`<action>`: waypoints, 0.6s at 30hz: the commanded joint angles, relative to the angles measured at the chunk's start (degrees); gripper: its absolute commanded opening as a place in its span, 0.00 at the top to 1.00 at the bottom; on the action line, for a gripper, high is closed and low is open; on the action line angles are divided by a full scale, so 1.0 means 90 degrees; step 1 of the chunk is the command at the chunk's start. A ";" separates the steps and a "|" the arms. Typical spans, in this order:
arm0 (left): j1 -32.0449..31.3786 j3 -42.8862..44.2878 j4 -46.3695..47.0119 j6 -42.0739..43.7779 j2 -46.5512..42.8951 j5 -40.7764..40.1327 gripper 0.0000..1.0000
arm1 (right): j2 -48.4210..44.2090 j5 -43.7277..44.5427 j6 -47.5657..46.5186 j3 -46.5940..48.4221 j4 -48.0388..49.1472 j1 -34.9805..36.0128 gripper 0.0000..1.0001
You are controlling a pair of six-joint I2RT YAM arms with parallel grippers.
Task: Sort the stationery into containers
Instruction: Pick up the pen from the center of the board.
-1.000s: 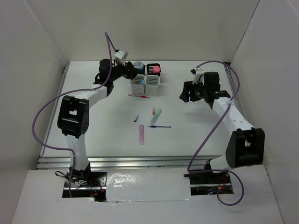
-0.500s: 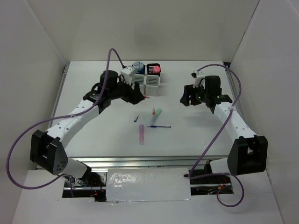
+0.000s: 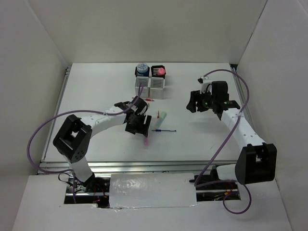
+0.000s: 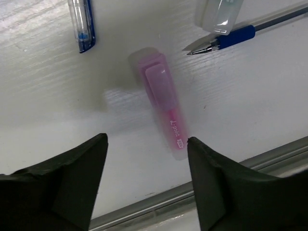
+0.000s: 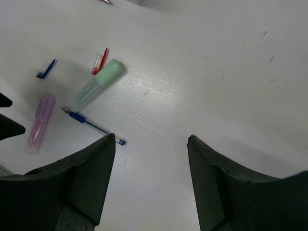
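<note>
The containers [image 3: 149, 84] stand as a joined block of black and white cups at the back; a blue roll [image 3: 142, 68] and a pink-capped tube [image 3: 159, 71] sit in the rear cups. My left gripper [image 4: 147, 139] is open just above the table. A purple stubby stick [image 4: 163, 103] lies flat ahead of its fingertips, its near end close to the right finger [image 4: 211, 178]. From above, my left gripper [image 3: 140, 128] covers part of that purple stick [image 3: 146, 143]. My right gripper [image 5: 151, 137] hangs open and empty at the right, away from the items.
On the table's middle lie a green stubby stick [image 5: 98, 84], a blue pen [image 5: 91, 125], a red cap [image 5: 100, 61] and a blue cap [image 4: 83, 24]. A thin red pen [image 3: 147, 99] lies in front of the cups. The table's front rail [image 4: 202, 185] runs just below the left fingers.
My left arm swung from the cups down to the middle of the table, over the purple stick, and its jaws widened. The right arm hardly moved.
</note>
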 commanded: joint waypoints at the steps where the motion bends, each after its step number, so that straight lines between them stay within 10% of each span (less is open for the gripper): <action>1: -0.0183 0.0289 -0.0043 -0.0267 0.0208 -0.0335 0.24 | -0.0143 -0.0020 -0.0077 -0.0051 0.0008 -0.0111 0.32; 18: -0.0369 0.1246 -0.0384 -0.0199 0.1419 -0.0706 0.57 | -0.0016 -0.0186 -0.0135 -0.0051 0.0018 -0.0267 0.32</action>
